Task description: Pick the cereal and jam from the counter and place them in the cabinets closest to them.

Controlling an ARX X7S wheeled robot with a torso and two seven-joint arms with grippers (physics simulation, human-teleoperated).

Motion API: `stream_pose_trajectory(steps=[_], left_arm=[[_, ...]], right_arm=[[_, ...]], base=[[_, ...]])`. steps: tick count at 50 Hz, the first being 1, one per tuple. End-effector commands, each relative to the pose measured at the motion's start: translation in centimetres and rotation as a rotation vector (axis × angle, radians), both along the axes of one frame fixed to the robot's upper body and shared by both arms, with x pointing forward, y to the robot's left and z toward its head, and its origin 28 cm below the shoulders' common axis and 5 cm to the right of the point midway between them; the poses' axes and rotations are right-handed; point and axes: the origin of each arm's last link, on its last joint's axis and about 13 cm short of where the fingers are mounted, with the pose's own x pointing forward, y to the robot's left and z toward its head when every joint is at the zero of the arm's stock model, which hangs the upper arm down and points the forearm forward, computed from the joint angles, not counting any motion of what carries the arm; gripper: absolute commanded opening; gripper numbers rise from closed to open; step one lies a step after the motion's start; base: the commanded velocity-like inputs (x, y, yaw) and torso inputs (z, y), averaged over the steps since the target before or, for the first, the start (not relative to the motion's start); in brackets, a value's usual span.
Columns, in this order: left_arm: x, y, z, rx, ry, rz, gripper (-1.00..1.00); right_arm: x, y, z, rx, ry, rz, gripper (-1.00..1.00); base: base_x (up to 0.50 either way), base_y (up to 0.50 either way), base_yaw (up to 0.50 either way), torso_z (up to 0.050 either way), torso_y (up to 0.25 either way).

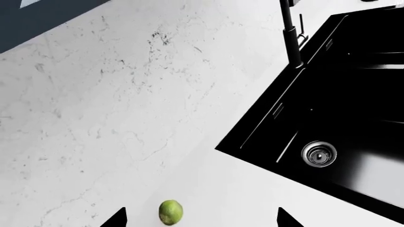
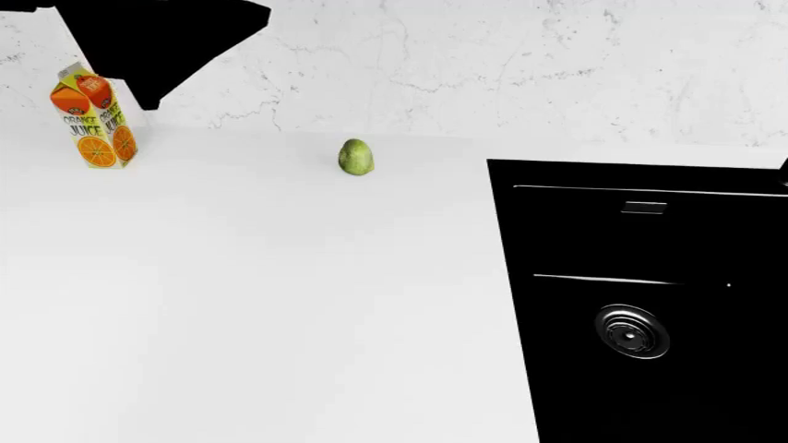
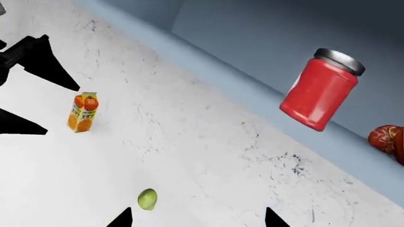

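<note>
I see tall orange juice carton [image 2: 94, 115] upper left of head frame on broad white counter [image 2: 246, 305]; small green fruit [image 2: 356, 157] top centre; black inset sink [image 2: 640, 305] lower right.

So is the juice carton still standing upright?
Upright: the juice carton stands on its base on the counter, gabled top up, in the head view.
</note>
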Motion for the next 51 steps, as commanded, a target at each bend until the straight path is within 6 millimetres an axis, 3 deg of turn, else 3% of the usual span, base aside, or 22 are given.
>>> stream_pose_trajectory(steps=[1, 23, 24, 25, 27, 33, 36, 51], left_arm=[[-0.4, 0.2, 0.6, -0.009, -0.022, 0.004, 1.0], [-3.5, 4.5, -0.7, -0.019, -0.088, 0.066, 1.0], [-6.8, 7.4, 1.5, -0.043, -0.185, 0.228, 1.0], [-8.6, 9.4, 1.2, -0.068, -0.218, 0.343, 1.0], [-8.6, 8.9, 1.8, -0.068, -0.242, 0.397, 1.0], [-8.5, 5.3, -1.0, -0.089, -0.256, 0.469, 1.0], [-9.8, 3.8, -2.5, -0.069, -0.095, 0.184, 1.0], [-10.9, 4.6, -3.7, -0.096, -0.08, 0.239, 1.0]], right_arm=[[-0.9, -0.6, -2.9, 0.014, 0.074, 0.002, 1.0], [-1.4, -4.9, -7.7, 0.145, 0.152, -0.17, 1.0], [-1.4, -5.0, -7.9, 0.15, 0.152, -0.178, 1.0], [-1.5, -5.2, -8.0, 0.157, 0.152, -0.187, 1.0], [-1.7, -5.6, -8.3, 0.17, 0.149, -0.205, 1.0], [-2.3, -6.7, -8.9, 0.255, 0.111, -0.274, 1.0], [-2.6, -7.1, -9.3, 0.294, 0.093, -0.309, 1.0], [-4.2, -8.1, -7.6, 0.417, -0.054, -0.468, 1.0]], base=[[0.0, 0.0, 0.0, 0.0, 0.0], [0.0, 0.0, 0.0, 0.0, 0.0], [0.0, 0.0, 0.0, 0.0, 0.0], [0.0, 0.0, 0.0, 0.0, 0.0], [0.0, 0.0, 0.0, 0.0, 0.0], [0.0, 0.0, 0.0, 0.0, 0.0], [0.0, 0.0, 0.0, 0.0, 0.0], [0.0, 0.0, 0.0, 0.0, 0.0]])
